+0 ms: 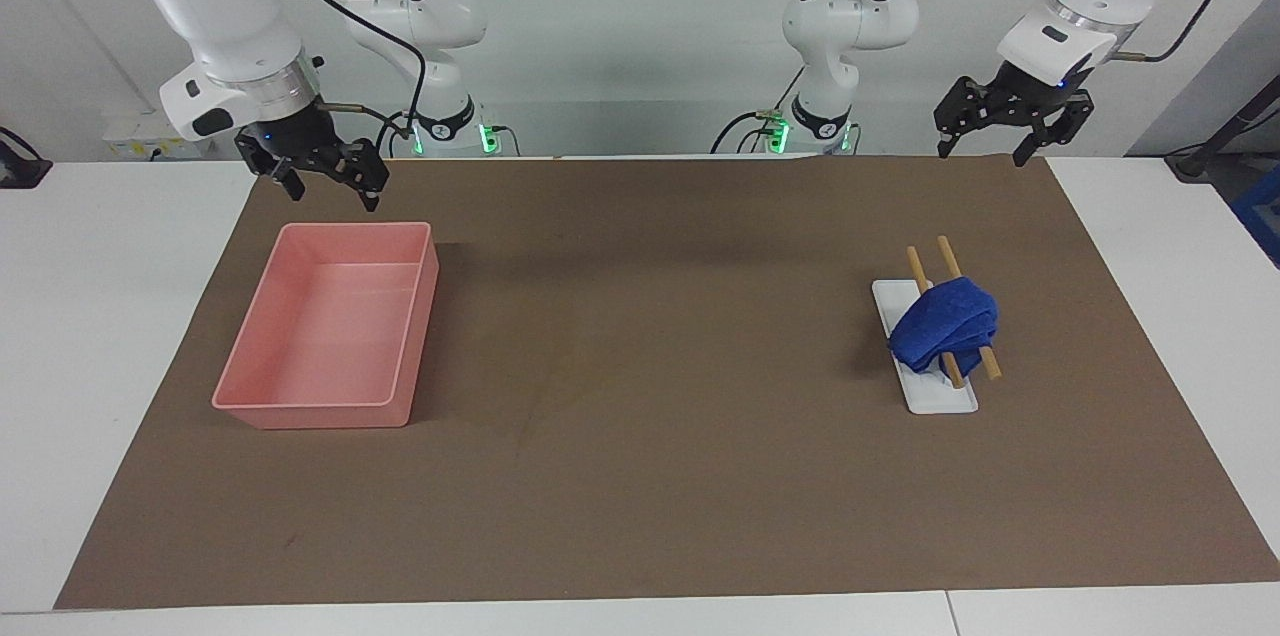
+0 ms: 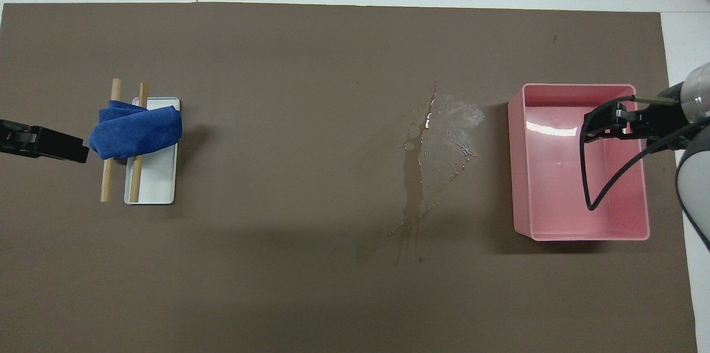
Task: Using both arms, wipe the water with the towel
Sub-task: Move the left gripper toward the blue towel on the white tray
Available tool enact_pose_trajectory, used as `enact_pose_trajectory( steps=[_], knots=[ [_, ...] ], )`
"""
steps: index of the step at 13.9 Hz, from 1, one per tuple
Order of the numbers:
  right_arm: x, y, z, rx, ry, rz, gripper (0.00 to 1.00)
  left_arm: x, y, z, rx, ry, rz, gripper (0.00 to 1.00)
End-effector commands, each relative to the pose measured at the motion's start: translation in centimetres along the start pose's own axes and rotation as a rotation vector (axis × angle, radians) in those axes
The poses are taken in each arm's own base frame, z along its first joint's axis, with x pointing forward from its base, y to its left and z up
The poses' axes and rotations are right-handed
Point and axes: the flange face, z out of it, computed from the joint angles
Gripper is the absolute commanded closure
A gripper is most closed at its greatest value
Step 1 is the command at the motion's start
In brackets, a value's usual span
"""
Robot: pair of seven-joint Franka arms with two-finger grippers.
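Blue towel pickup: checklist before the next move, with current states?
1. Small royal-blue fabric towel draped over two wooden rods on the white rectangular tray, nothing on top: ok.
2. Left claw open, empty, raised high above the towel's end of the brown mat, not at the towel: ok.
3. Right claw open, empty, high above the pink plastic bin: ok.
4. Water puddle on the mat between bin and towel, unwiped: not ok.
5. Towel dry: cannot tell.
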Motion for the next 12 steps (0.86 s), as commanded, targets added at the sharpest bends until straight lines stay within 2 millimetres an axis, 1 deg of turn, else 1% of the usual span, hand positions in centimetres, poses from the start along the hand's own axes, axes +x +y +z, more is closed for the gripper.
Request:
enact_pose_trajectory(
  steps=[1,4,5,6,8,9,10,12],
  knots=[
    [-0.4,0.4,0.0,0.013,-0.009,-0.015,0.01,-0.3,-0.3,0.0,0.000,-0.007,0.010,0.00],
    [-0.4,0.3,0.0,0.013,-0.008,-0.015,0.01,-0.4,-0.5,0.4,0.001,-0.001,0.007,0.00],
    [-0.4,0.3,0.0,0.013,-0.008,-0.015,0.01,-0.5,-1.6,1.0,0.002,0.011,-0.021,0.00],
    [-0.4,0.3,0.0,0.013,-0.008,-0.015,0.01,-1.0,-3.2,1.2,0.004,0.027,-0.051,0.00],
    [-0.4,0.3,0.0,0.013,-0.008,-0.015,0.01,-0.7,-3.5,2.1,0.008,0.063,-0.074,0.00],
    [-0.4,0.4,0.0,0.013,-0.009,-0.015,0.01,-0.7,-4.1,2.9,0.014,0.100,-0.105,0.00],
    [-0.4,0.3,0.0,0.013,-0.008,-0.015,0.01,-0.6,-5.5,4.1,0.021,0.143,-0.145,0.00],
    [-0.4,0.3,0.0,0.013,-0.008,-0.015,0.01,0.6,-7.0,5.9,0.032,0.209,-0.169,0.00]
  ],
)
